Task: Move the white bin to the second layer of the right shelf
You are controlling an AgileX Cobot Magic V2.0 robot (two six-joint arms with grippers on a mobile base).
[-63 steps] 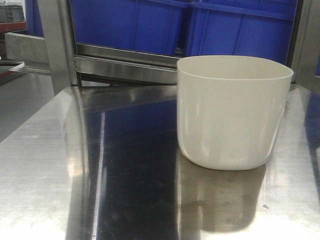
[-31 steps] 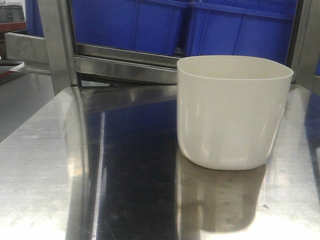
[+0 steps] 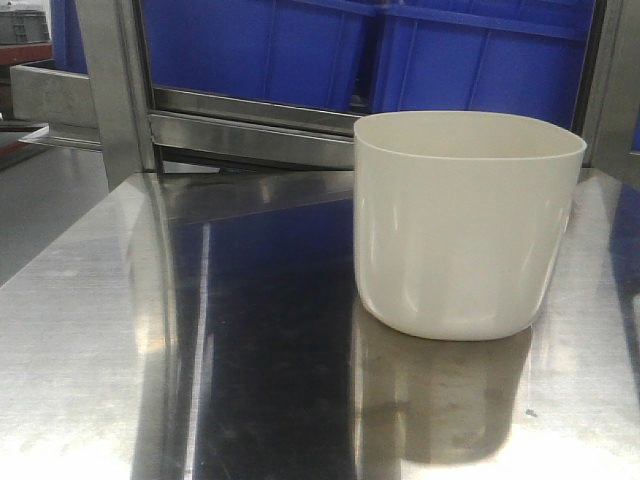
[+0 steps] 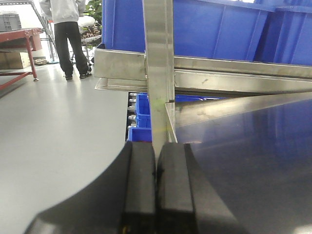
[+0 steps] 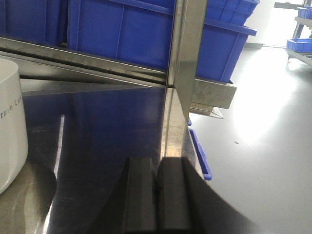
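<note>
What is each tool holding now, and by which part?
Nothing is held. The left tool and the right tool are both shut and empty; the white bin stands untouched on the table.

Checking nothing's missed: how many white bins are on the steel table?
1. The white bin stands on the steel table, right of centre, before the blue crates. More may sit offscreen.
</note>
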